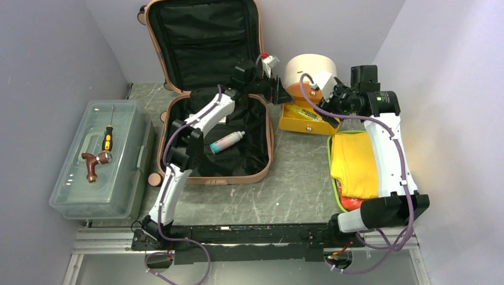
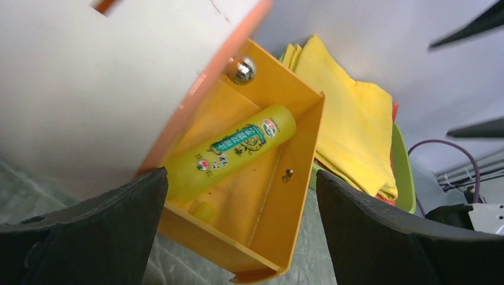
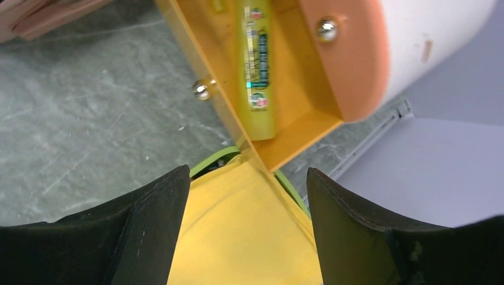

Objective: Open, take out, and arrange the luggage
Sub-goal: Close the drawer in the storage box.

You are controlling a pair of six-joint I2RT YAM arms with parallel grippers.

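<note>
from the top: the luggage [image 1: 202, 47] sits open at the back of the worktop [image 1: 297, 184], with its lid up against the wall. a little bottle [image 1: 227, 142] lies inside it. the left arm reaches across the luggage. the left pincer [image 1: 276, 89] and right pincer [image 1: 325, 98] are near each other by the yellow drawer [image 1: 303, 126]. they could bump if both move at once.

left wrist: the left pincer [image 2: 241, 175] is spread wide and holds nothing. a yellow tube [image 2: 232, 151] lies loose in the drawer below it. if the arm pulls back low, it could hit the luggage rim or knock the bottle.

right wrist: the right pincer [image 3: 246, 175] is spread too, and empty. it is over a yellow cloth [image 3: 238, 237] in a green tray [image 3: 208, 160]. if it goes down here, it could snag the cloth or shove the drawer.
</note>
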